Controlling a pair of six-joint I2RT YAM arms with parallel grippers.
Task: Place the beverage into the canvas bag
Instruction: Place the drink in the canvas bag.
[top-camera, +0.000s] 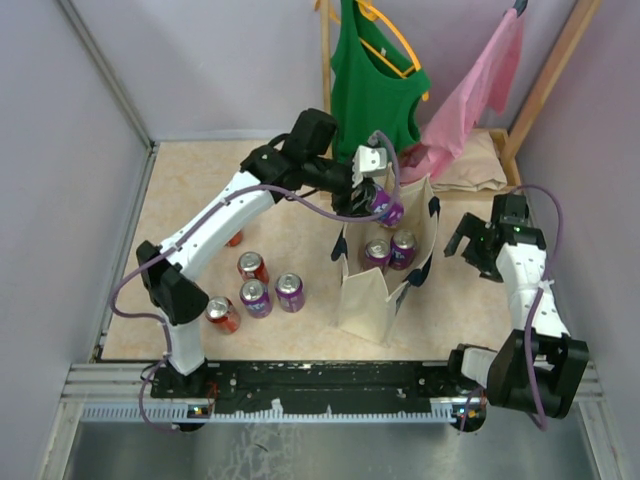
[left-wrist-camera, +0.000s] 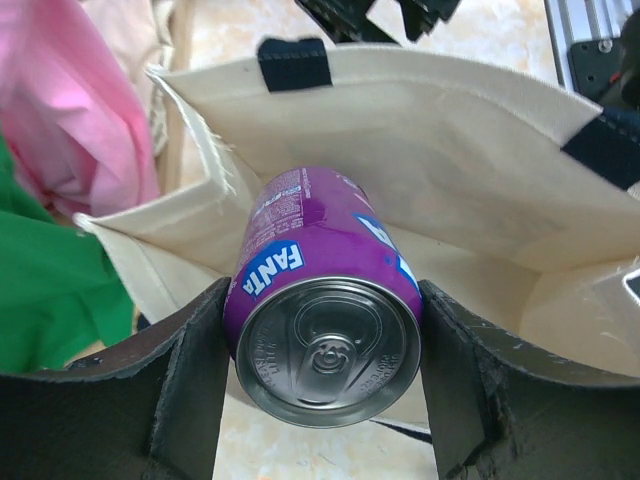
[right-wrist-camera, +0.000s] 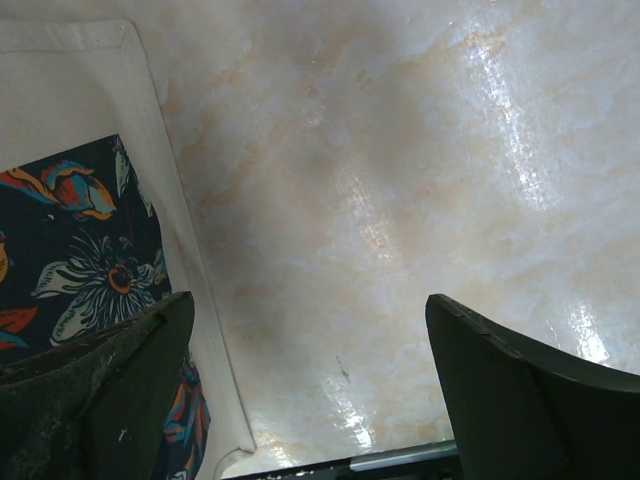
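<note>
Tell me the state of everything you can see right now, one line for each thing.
Canvas bag: upright, mouth open, two purple cans standing inside.
Fanta can: held tilted over the bag's mouth.
Left gripper: shut on the Fanta can.
Right gripper: open, empty, beside the bag.
Loose cans: upright on the table.
Green top: hanging.

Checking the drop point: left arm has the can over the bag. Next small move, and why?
Probably lower the left gripper a little into the canvas bag before opening. It is shut on the purple Fanta can, tilted over the open mouth near its far rim, with two cans already inside.
</note>
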